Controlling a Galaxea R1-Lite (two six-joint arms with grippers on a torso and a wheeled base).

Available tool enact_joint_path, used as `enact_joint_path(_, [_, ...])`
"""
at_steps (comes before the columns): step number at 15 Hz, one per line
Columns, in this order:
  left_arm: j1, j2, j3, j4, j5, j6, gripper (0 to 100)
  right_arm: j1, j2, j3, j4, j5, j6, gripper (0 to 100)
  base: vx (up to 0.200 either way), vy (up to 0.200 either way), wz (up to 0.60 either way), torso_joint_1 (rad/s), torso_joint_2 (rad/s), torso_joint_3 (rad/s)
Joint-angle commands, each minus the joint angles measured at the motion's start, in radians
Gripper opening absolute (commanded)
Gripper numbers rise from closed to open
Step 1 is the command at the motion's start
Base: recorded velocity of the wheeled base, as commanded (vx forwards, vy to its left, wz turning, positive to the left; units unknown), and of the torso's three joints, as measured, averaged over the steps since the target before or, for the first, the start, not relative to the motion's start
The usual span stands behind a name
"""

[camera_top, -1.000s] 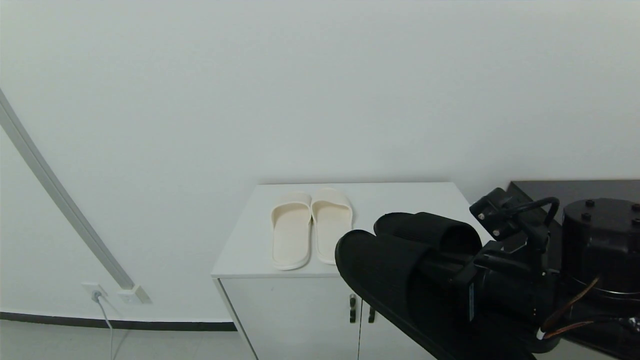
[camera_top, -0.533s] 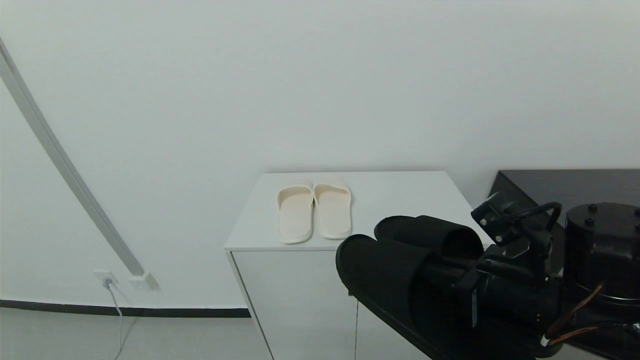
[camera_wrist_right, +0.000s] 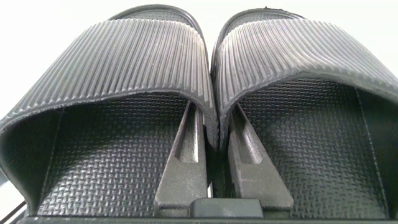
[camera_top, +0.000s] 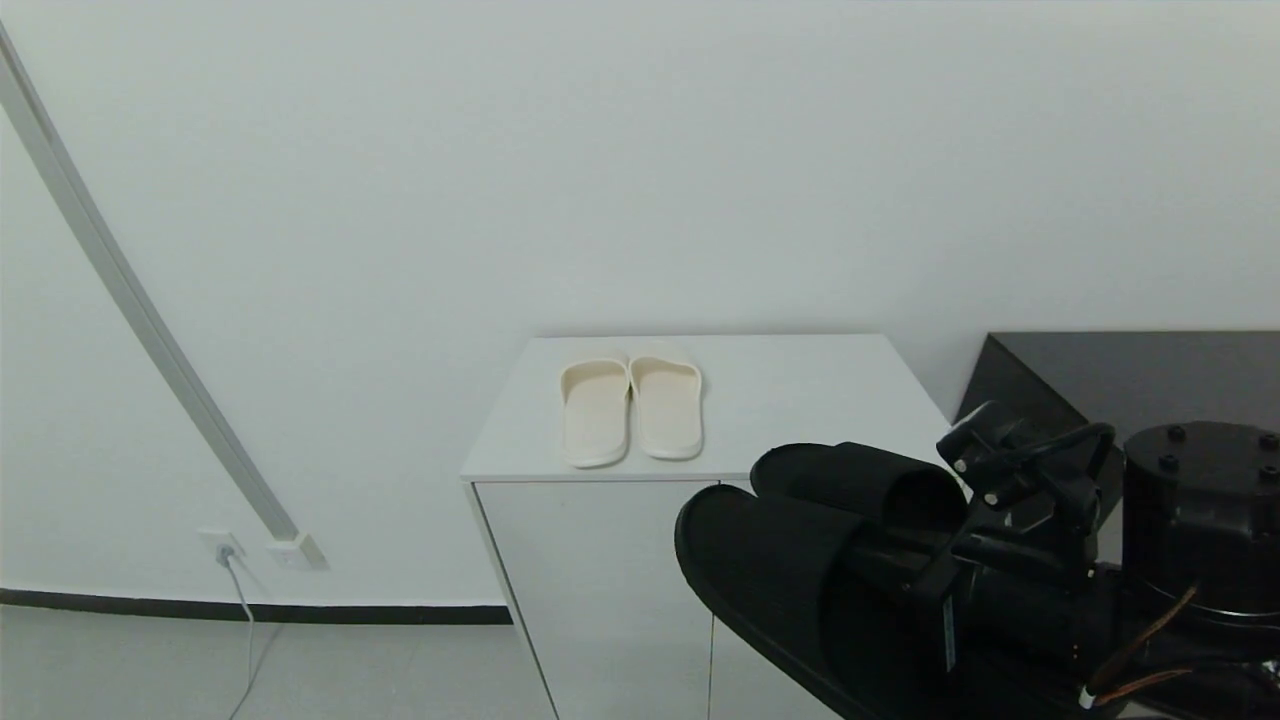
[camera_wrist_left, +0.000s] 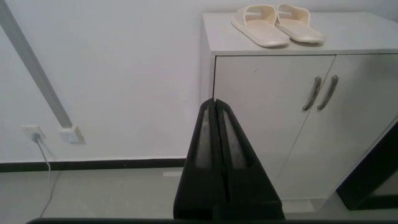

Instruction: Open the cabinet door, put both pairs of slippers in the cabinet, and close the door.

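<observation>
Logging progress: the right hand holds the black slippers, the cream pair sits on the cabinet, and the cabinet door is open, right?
No: the cabinet door is shut, as the left wrist view shows. The right hand does hold the black slippers, and the cream pair sits on the cabinet.

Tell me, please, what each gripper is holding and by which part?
Right gripper: the black slippers, pinched together by their adjoining inner strap edges, one finger inside each. Left gripper: shut, holding nothing.
</observation>
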Motion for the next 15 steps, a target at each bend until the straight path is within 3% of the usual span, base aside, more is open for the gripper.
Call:
enact_joint_path(1, [0.001,0.001,0.001,0.0,0.0,0.0,0,0.0,0.005,0.002,0.0,0.001,0.0,0,0.0,0.0,0.0,0.0,0.0,0.0])
enact_joint_path(7, [0.001,0.001,0.001,0.0,0.0,0.002,0,0.0,0.007,0.005,0.0,0.002,0.0,0,0.0,0.0,0.0,0.0,0.0,0.0])
enact_joint_path(15, [0.001,0.001,0.001,0.0,0.0,0.0,0,-0.001,0.011,0.016,-0.006,0.001,-0.001,0,0.0,0.0,0.0,-0.163,0.37,0.206])
